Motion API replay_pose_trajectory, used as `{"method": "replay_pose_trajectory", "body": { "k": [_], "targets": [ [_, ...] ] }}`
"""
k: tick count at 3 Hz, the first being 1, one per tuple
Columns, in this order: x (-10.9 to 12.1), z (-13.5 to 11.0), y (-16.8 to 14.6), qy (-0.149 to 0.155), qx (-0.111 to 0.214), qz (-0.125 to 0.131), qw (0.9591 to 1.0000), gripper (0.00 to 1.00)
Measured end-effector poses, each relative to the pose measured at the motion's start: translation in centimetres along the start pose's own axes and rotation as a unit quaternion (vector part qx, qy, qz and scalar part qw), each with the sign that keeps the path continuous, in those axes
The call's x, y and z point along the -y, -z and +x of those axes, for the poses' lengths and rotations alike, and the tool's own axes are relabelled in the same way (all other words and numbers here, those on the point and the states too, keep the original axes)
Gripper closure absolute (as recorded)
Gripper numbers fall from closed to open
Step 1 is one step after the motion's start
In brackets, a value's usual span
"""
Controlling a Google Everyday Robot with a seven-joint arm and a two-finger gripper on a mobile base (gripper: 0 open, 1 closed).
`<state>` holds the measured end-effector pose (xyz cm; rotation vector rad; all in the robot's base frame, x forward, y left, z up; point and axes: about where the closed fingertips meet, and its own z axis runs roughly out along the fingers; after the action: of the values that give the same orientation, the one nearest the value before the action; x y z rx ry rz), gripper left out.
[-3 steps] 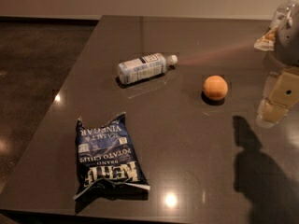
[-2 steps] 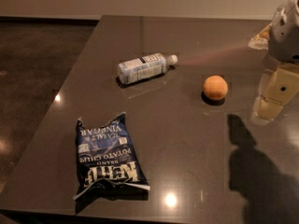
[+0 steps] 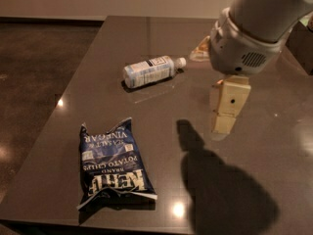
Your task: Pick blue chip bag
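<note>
Bag first: blue chip bag [image 3: 113, 166], flat on the counter [image 3: 161, 116] close to its front edge, toward the front-left corner, lettering upside down, white crimped ends facing front and back. Likely light, soft and crinkly, puffed with air, with fragile contents and probably slick film. Best taken at a crimped end or a pinched side edge, gently, rather than squeezed across the belly.

Farther in, over the right half of the counter: gripper [image 3: 226, 106], hanging above the surface, well apart from the bag, with no object seen in it. Released or clenched: released, fully open.

Farthest, toward the back edge: clear bottle [image 3: 149, 71] on its side, cap pointing right.

Count: one chip bag, one bottle, one gripper.
</note>
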<state>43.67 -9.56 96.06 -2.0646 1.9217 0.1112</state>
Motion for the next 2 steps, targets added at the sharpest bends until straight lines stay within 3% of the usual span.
{"method": "replay_pose_trajectory", "body": {
  "k": [1,2],
  "targets": [
    [-1.4,-4.4,-2.7,0.063,0.018,-0.035,0.9972,0.0],
    [-3.3,-8.2,-5.5,0.126,0.029,-0.071,0.9891,0.0]
  ]
}}
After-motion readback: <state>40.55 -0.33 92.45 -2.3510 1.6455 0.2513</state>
